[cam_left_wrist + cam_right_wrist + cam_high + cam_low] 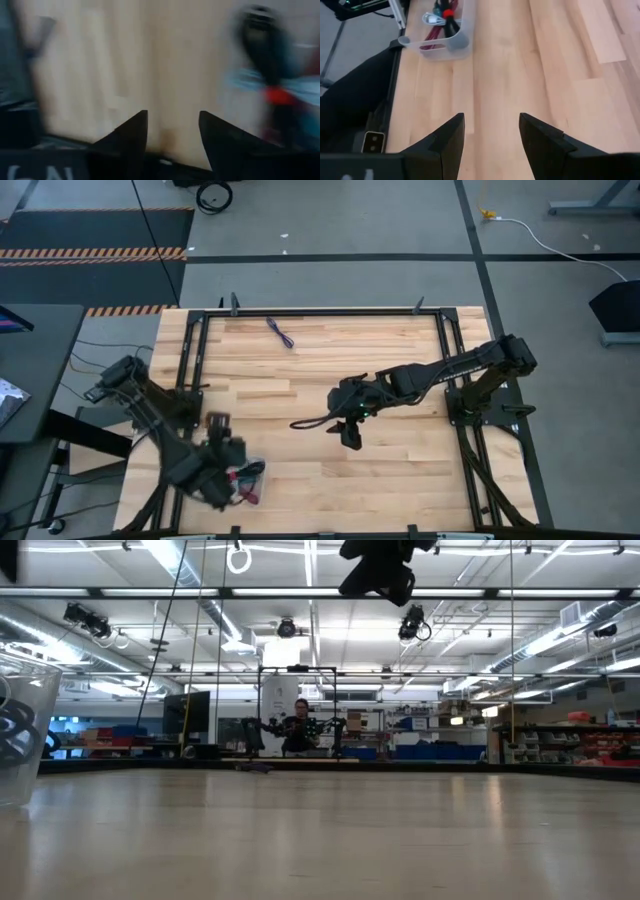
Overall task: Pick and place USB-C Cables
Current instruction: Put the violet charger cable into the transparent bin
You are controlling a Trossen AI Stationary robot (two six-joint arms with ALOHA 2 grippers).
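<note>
A purple USB-C cable lies loose on the wooden table near its far edge, also seen far off in the low view. Several other cables, red, teal and black among them, sit bundled in a clear bin at the near left. My left gripper hangs open just beside the bin's far-left side with only bare wood between its fingers; the bin shows as a blur. My right gripper stands open above mid table, holding nothing.
A black metal frame runs round the table's edges. The clear bin's wall rises at the near left in the low view. Bare planks stretch between the bin and the purple cable. A person stands beyond the far edge.
</note>
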